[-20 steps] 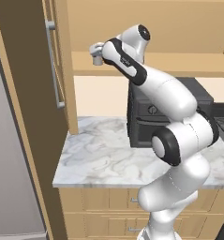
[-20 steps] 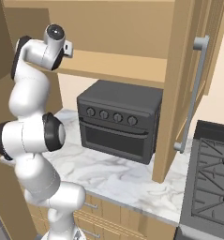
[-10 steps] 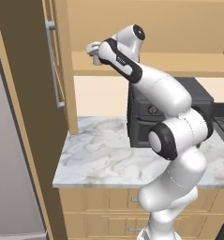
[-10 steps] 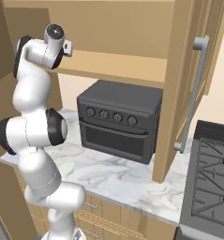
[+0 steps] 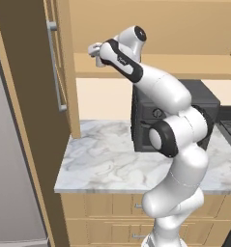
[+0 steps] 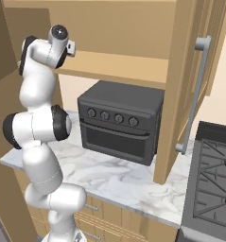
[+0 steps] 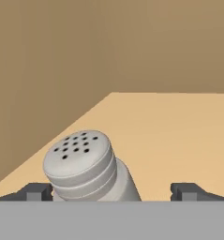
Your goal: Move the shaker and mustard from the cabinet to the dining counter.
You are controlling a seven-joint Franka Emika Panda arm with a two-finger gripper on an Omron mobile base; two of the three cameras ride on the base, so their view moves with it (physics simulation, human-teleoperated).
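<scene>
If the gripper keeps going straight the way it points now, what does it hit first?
Probably the shaker: it sits between the open fingers, nearer the left one. Beyond it lies bare cabinet shelf, then the back wall; depth is uncertain.

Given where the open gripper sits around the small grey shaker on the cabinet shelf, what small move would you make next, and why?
Probably shift the gripper slightly toward the small grey shaker with the perforated cap, then close. In the hand view the shaker stands between the open fingertips on the light wooden cabinet shelf, but much nearer one fingertip than the other, so centring first should give a squarer grip.
</scene>
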